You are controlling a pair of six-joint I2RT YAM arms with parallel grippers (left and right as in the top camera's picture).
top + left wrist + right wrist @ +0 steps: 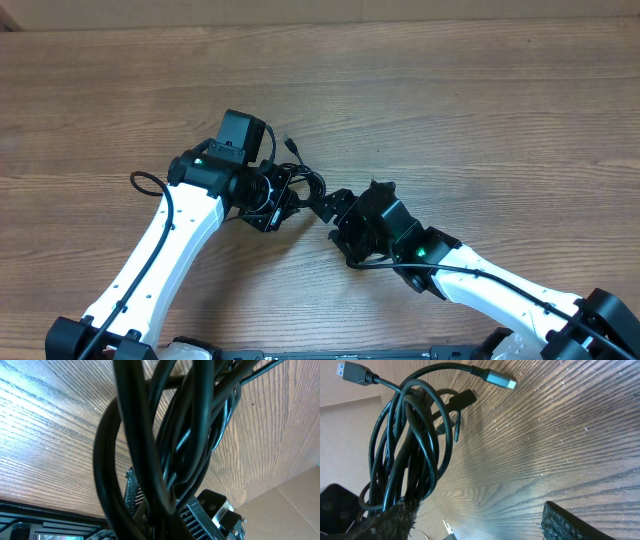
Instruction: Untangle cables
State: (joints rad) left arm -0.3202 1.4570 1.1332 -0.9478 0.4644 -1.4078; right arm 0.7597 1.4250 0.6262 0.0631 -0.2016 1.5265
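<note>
- Left wrist view: I see the left gripper [165,512] pinching the cables [165,445].
- Right wrist view alone: right gripper [487,522] spread; silvery plug [500,380] shown.

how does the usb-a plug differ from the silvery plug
The USB-A plug has a black housing with a blue insert; the silvery plug is dark grey with a bright metal tip. Seen from the right wrist, the USB-A plug points picture-left, the silvery plug picture-right. Both end thin black cords of one cable bundle.
</note>
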